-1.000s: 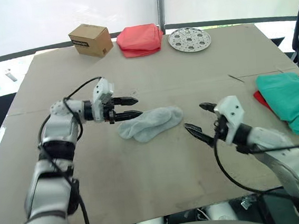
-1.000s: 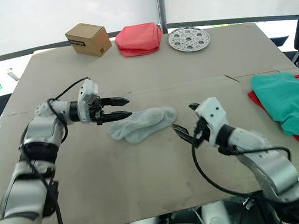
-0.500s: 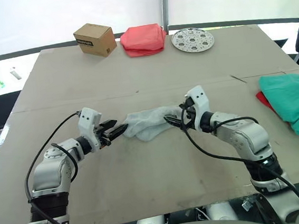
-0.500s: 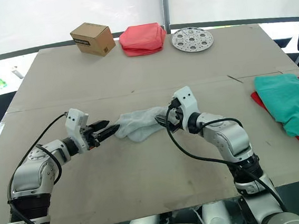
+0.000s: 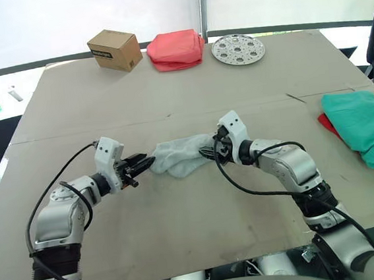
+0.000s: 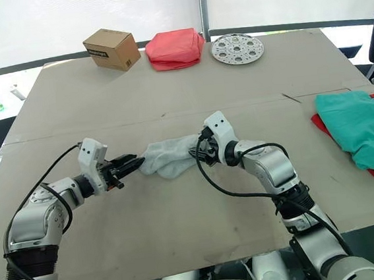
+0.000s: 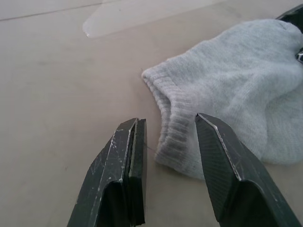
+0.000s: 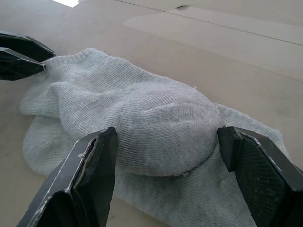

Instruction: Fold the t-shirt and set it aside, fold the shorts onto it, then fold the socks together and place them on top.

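Socks (image 5: pixel 179 156): grey pair, lying overlapped in a loose heap at table (image 5: pixel 181 213) centre, between the two grippers. Not yet folded together.

L gripper (image 5: pixel 144 164): low over table at the socks' left end. Wrist view shows fingers (image 7: pixel 118 179) spread, ribbed cuff edge lying just in front of and partly between them; nothing pinched.

R gripper (image 5: pixel 209 152): at socks' right end. Wrist view shows fingers (image 8: pixel 90 175) spread wide, straddling the top sock's rounded bulge; pads near the cloth on both sides, contact not certain. Not closed on it.

Shorts (image 5: pixel 361 122): teal, bunched, at table's right edge, lying on top of the shirt (image 5: pixel 326 124), of which only a red strip shows beneath. Well apart from socks.

Far edge of table, L to R: cardboard box (image 5: pixel 114 50), salmon-pink cloth bundle (image 5: pixel 175 49), round perforated metal disc (image 5: pixel 238 48). All well clear of both arms.

Table surface: brown board w/ a seam running across, behind the socks.
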You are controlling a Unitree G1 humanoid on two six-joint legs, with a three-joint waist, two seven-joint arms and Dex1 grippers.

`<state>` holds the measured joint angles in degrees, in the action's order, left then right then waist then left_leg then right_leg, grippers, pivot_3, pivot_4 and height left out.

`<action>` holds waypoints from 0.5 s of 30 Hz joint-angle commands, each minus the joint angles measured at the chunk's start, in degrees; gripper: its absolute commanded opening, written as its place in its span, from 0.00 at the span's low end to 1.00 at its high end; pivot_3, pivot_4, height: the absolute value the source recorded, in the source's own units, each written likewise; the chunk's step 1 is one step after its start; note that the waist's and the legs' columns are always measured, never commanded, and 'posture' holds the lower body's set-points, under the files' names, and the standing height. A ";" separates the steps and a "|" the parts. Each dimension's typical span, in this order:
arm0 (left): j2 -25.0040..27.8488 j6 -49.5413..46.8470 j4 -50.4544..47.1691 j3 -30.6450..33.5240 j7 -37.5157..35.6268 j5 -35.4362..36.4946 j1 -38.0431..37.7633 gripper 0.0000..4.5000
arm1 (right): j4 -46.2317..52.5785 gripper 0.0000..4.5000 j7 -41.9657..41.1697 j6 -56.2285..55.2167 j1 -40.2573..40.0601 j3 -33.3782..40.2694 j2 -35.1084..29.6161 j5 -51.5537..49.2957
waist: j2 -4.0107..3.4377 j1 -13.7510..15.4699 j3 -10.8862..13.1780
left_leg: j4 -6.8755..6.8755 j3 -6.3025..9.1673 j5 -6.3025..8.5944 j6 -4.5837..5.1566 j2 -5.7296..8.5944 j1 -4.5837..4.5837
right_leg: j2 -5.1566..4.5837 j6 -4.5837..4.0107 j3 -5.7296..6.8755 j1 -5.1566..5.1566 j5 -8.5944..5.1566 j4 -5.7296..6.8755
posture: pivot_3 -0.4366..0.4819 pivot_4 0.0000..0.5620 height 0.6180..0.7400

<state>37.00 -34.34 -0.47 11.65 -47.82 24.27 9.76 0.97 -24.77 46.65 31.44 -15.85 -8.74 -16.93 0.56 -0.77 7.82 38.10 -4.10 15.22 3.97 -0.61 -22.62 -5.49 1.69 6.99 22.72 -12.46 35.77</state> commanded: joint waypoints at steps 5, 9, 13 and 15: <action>1.10 0.60 -1.61 -1.59 -0.23 -0.93 -2.18 0.00 | 0.55 0.18 -3.28 -4.41 1.46 -2.40 -0.61 2.76 | -0.02 -0.12 0.01 | -0.04 0.00 0.00 0.00 0.00 0.04 | 0.00 0.00 -0.01 0.01 0.00 0.00 | 0.48 0.27 0.97; 0.59 1.66 -2.63 0.36 -0.50 0.84 -2.97 0.00 | 3.09 0.01 -4.51 -4.90 0.40 -1.98 -1.66 2.99 | -0.03 -0.09 0.01 | -0.06 0.00 0.01 -0.02 0.00 0.04 | -0.03 0.00 -0.01 0.01 0.00 -0.02 | 0.48 0.27 0.97; -0.77 -0.16 -5.74 5.54 -0.54 7.46 -2.99 0.00 | 7.07 0.01 -5.10 -3.74 -0.12 -0.38 -2.80 2.06 | -0.04 -0.06 0.03 | -0.07 0.01 0.04 -0.08 -0.01 0.04 | -0.08 0.00 0.01 0.06 0.00 -0.04 | 0.48 0.27 0.97; -0.86 -4.60 -9.26 8.36 -0.10 13.38 -2.96 0.00 | 9.80 0.01 -5.56 -2.00 0.15 1.21 -3.85 0.91 | -0.04 -0.03 0.04 | -0.07 0.02 0.06 -0.10 -0.01 0.03 | -0.09 0.00 0.02 0.07 0.00 -0.03 | 0.48 0.27 0.97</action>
<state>35.85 -35.99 -4.52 15.99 -47.71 31.87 6.38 6.09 -29.66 43.86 30.68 -17.24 -11.81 -14.46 0.52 -0.80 7.86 38.03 -4.08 15.33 3.78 -0.62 -22.59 -5.59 1.69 7.01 22.80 -12.46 35.74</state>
